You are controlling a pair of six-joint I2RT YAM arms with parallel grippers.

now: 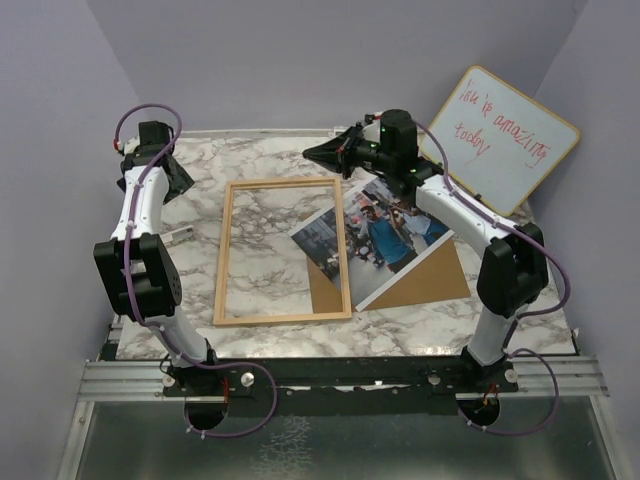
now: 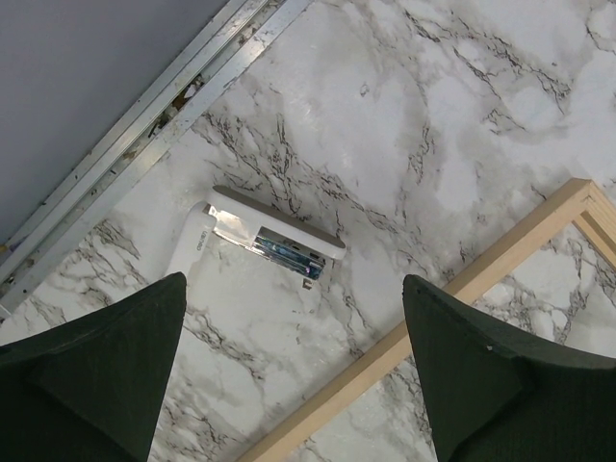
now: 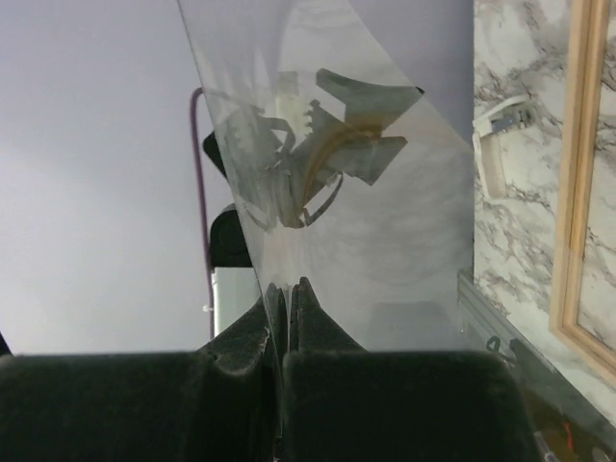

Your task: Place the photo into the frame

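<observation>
- Two hands, two different states: we saw the left hand [image 2: 294,281] with its fingers spread wide and holding nothing. It hovered over the desk [image 1: 270,160] just beside a corner of the frame.
- The right hand [image 3: 289,289] was pinched together on the edge of a clear sheet [image 3: 385,192]. It held the sheet up off the desk near the frame's far end. We could barely see the sheet from above.
- The frame [image 1: 224,250] lay flat mid-desk with marble showing through the opening. We could not tell whether any pane was in it.
- The photo [image 1: 385,232] lay face up and skewed, right of the frame, on top of the brown backing board [image 1: 425,282]. Its left corner reached into the opening, and the frame's right rail appeared to cross over it.
- A small white object [image 2: 260,241] sat on the desk left of the frame. A whiteboard [image 1: 510,140] leaned at the far right, clear of both arms.
- Progress, our call: early to middle. The frame looked taken apart, with the board out and the sheet lifted, and the photo was not yet seated.
- Left to do, as we judged it: square the photo inside the opening, then refit the sheet and the board. We could not judge the order from these views.
</observation>
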